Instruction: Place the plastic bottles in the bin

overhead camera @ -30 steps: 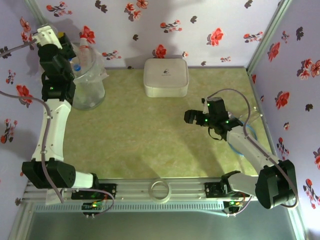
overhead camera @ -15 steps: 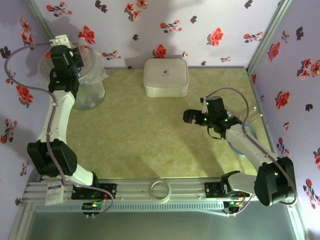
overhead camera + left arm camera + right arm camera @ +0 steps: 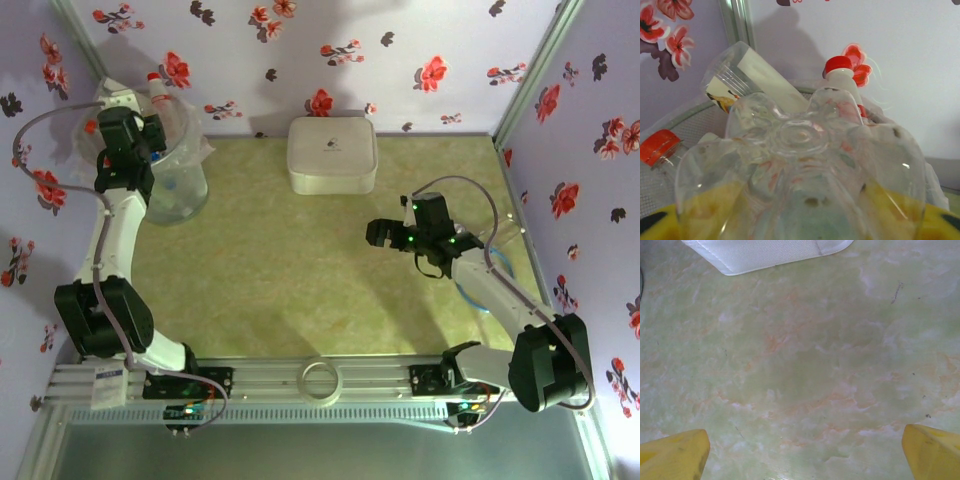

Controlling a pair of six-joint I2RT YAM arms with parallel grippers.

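- The left gripper (image 3: pixel 799 227) is hanging over the bin (image 3: pixel 186 196), a clear bottle (image 3: pixel 800 142) sitting between its fingers; grip unclear.
- The right gripper (image 3: pixel 805 450) is gaping wide, holding nothing.

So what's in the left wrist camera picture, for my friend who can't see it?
A clear plastic bottle, seen bottom-first and very close, sits between the yellow tips of the left gripper. Behind it, red-capped bottles poke out of the bin, in front of a flowery wall.
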